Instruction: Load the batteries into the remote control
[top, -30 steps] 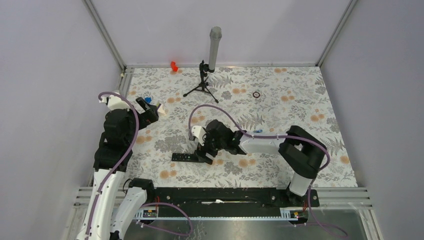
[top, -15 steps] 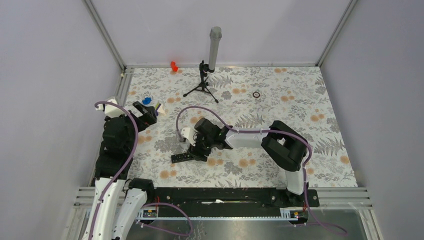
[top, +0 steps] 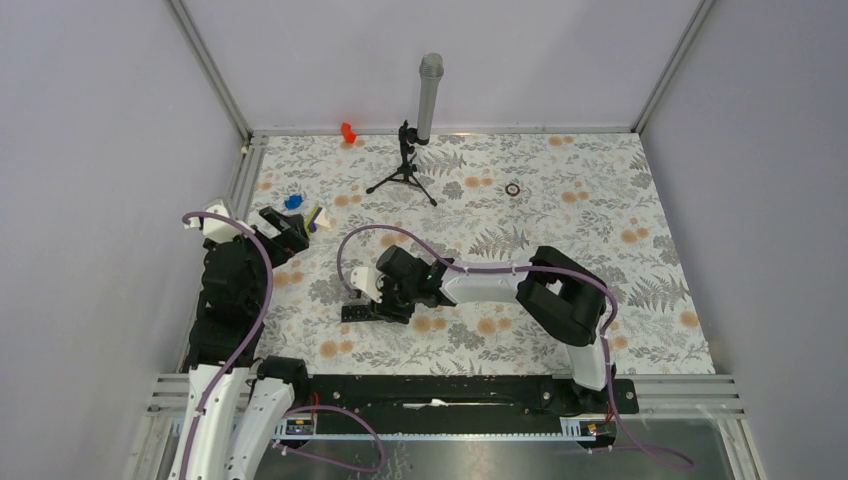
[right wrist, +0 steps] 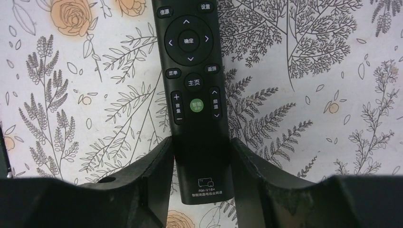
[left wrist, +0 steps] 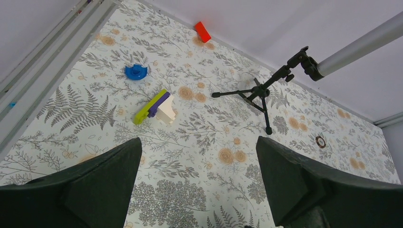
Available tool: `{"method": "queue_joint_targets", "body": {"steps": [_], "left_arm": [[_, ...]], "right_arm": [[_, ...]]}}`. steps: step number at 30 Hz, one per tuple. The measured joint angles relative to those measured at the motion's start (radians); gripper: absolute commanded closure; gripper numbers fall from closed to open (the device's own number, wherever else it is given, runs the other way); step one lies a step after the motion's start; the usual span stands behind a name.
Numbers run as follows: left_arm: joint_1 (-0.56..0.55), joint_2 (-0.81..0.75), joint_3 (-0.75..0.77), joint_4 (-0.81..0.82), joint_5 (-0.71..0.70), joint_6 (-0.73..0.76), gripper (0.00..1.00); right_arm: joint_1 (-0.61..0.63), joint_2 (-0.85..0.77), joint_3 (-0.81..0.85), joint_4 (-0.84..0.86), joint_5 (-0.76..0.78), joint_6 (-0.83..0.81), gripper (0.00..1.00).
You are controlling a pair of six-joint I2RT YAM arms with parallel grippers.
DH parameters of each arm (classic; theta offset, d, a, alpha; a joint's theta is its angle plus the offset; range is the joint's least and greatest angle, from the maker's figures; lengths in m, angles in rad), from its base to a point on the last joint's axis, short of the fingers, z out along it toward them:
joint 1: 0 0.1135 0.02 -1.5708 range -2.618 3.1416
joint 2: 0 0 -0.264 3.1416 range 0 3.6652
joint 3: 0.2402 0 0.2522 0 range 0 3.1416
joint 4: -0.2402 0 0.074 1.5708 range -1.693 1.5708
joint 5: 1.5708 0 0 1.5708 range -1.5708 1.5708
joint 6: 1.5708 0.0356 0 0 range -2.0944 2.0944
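Note:
The remote control (right wrist: 192, 71) is a slim black bar lying face up on the flowered mat, buttons showing. In the top view it (top: 358, 311) lies left of centre. My right gripper (right wrist: 202, 161) straddles its lower end, and both fingers press against its sides. In the top view this gripper (top: 385, 300) sits at the remote's right end. My left gripper (left wrist: 199, 180) is wide open and empty above bare mat, at the left of the top view (top: 290, 225). No batteries show in any view.
A black tripod (top: 405, 170) with a grey cylinder stands at the back. A red block (top: 348, 131) lies by the back wall and a small ring (top: 513, 188) at the back right. A blue lump (left wrist: 136, 71) and green, purple and white blocks (left wrist: 157, 107) lie at the far left.
My right gripper has moved slightly left and down onto the remote, which has hardly moved. My left arm has drawn back slightly, uncovering more of the blue lump and the blocks.

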Motion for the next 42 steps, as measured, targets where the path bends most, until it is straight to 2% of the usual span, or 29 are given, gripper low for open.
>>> {"method": "queue_joint_targets", "body": {"steps": [4, 10, 17, 25, 28, 31, 37, 42], "left_arm": [[0.0, -0.019, 0.0, -0.02, -0.02, -0.016, 0.01], [0.0, -0.024, 0.0, -0.101, -0.056, -0.1, 0.01], [0.0, -0.006, -0.063, -0.166, 0.007, -0.24, 0.04], [0.0, 0.161, -0.302, -0.069, 0.285, -0.377, 0.06], [0.0, 0.227, -0.375, 0.016, 0.378, -0.409, 0.16], [0.0, 0.296, -0.412, 0.113, 0.449, -0.43, 0.2], [0.0, 0.404, -0.428, 0.266, 0.488, -0.463, 0.25], [-0.001, 0.48, -0.442, 0.349, 0.49, -0.492, 0.4]], "right_arm": [[0.013, -0.002, -0.014, 0.045, 0.047, 0.008, 0.62], [0.02, -0.058, -0.16, 0.272, 0.216, 0.071, 0.62], [-0.007, -0.063, -0.189, 0.327, 0.268, 0.227, 0.62], [-0.086, -0.063, -0.2, 0.355, 0.167, 0.449, 0.61], [-0.105, -0.063, -0.2, 0.359, 0.117, 0.511, 0.61], [-0.118, -0.063, -0.2, 0.362, 0.061, 0.564, 0.61], [-0.139, -0.063, -0.199, 0.383, -0.063, 0.671, 0.61], [-0.145, -0.055, -0.192, 0.428, -0.149, 0.763, 0.61]]}}
